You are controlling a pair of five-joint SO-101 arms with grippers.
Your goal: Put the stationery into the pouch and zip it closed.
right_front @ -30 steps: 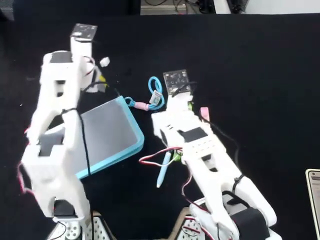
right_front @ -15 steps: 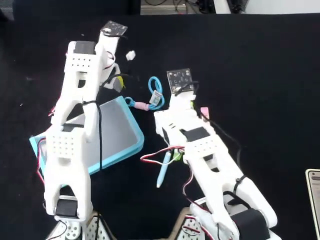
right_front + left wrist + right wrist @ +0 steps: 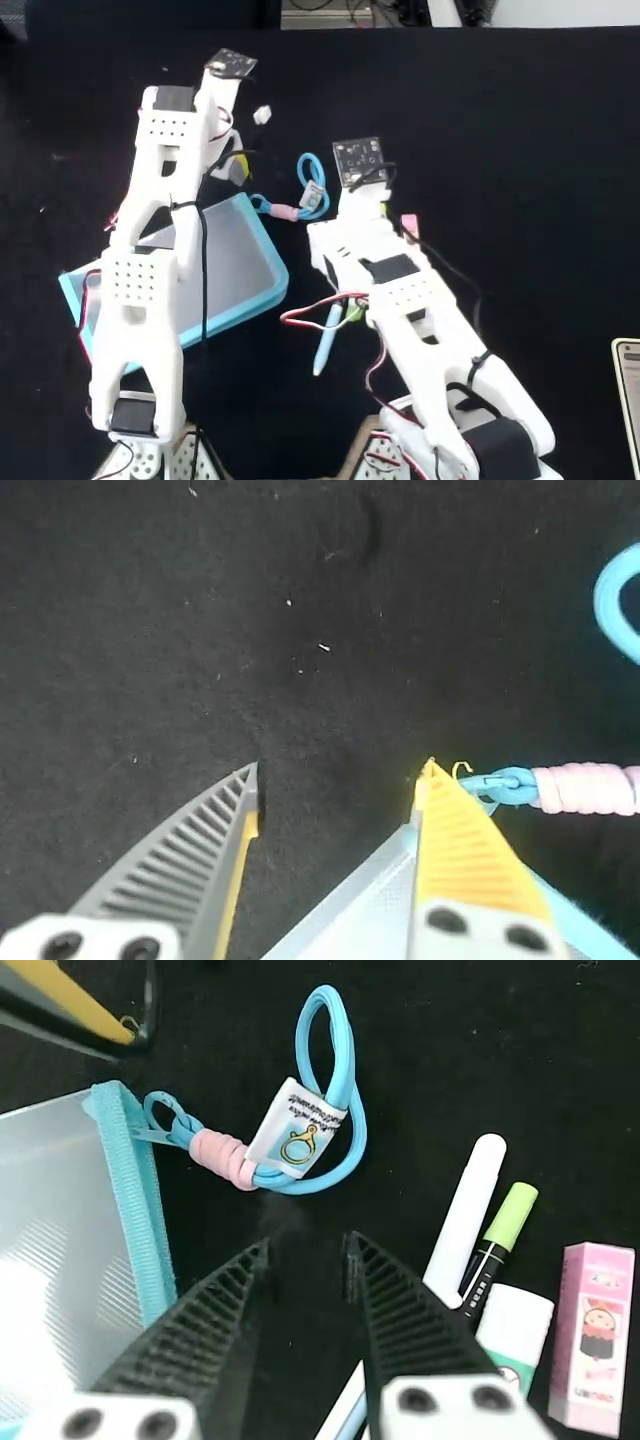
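1. While the stationery lies loose on the black worktop (image 3: 520, 150), the clear, blue-edged pouch (image 3: 240, 250) sits flat on the left. Its zip pull (image 3: 165, 1120) is at the far right corner, and a blue strap loop (image 3: 345, 1110) trails right from it.
2. A white pen (image 3: 465, 1215), a green highlighter (image 3: 500, 1235) and a pink eraser box (image 3: 598, 1335) cluster just right of the right end effector (image 3: 306, 1242), partly under that arm.
3. A blue pen (image 3: 325, 345) lies on the near side, beneath the same arm, with its long axis running roughly near to far.
4. The right arm is plainly the nearer one to all of the stationery, and the pouch lies to the left of these items.
5. The right end effector hovers just on the near side of the strap loop, its jaws a little apart and holding nothing.
6. The left end effector (image 3: 342, 770) is at the pouch's far right corner, jaws wide apart and empty. One finger is over the corner beside the zip pull, but contact cannot be told.
7. Whether the pouch mouth is open cannot be told. Picking up a pen would likely mean closing across its short axis.
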